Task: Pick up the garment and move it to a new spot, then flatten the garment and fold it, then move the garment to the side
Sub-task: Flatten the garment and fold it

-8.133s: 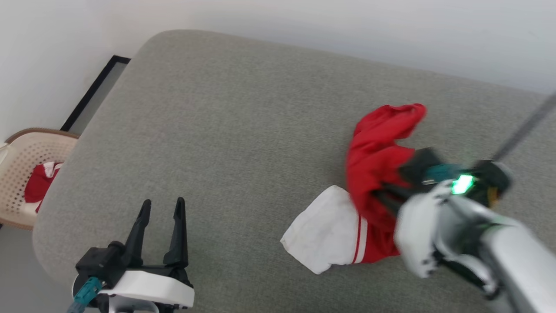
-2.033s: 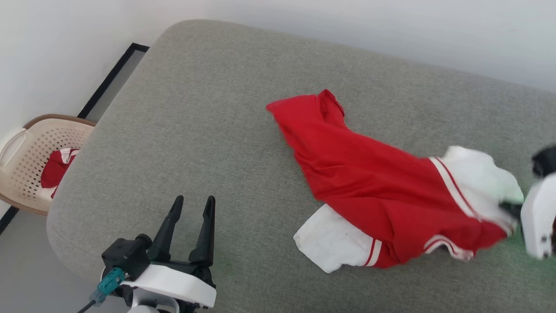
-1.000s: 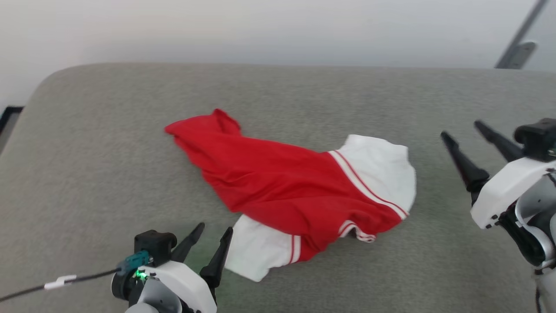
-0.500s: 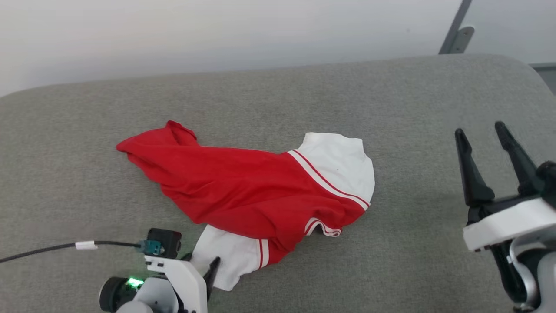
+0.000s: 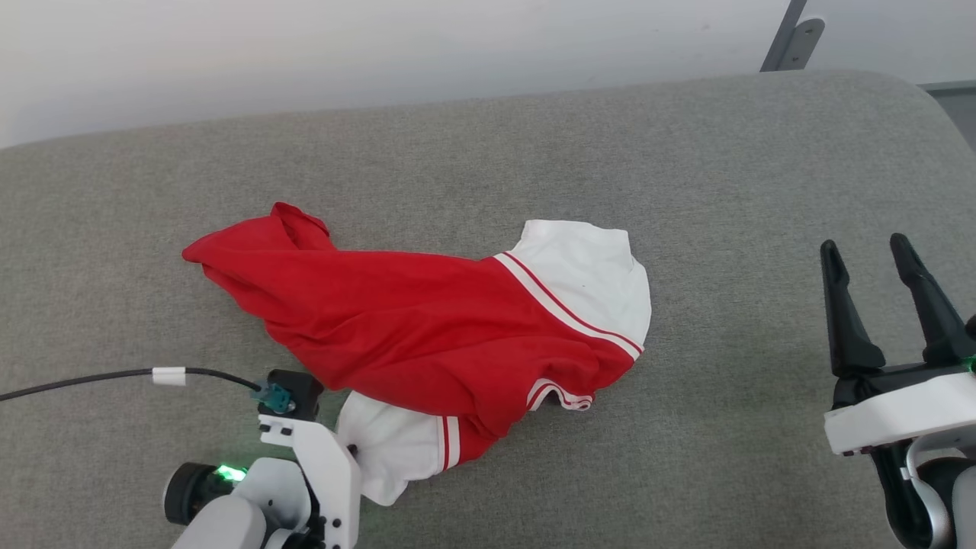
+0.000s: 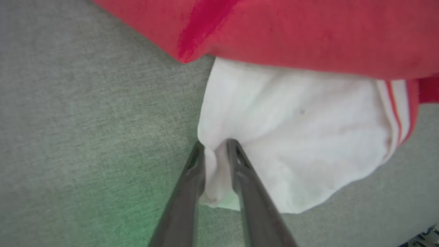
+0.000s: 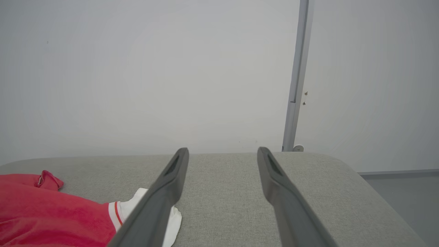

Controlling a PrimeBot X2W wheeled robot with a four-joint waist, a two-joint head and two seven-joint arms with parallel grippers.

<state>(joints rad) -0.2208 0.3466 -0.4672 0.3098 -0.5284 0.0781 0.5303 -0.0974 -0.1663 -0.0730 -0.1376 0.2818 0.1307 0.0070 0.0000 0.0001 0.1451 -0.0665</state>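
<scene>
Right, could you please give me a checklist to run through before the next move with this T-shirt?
1. Left gripper closing on the near white sleeve: ok.
2. Whether it will pinch one layer of the sleeve or both: cannot tell.
3. Right gripper open and apart from the garment: ok.
4. Garment flat: not ok; the red body is bunched and lies over part of that sleeve.
5. Bare grey cushion around the garment for spreading: ok.
</scene>
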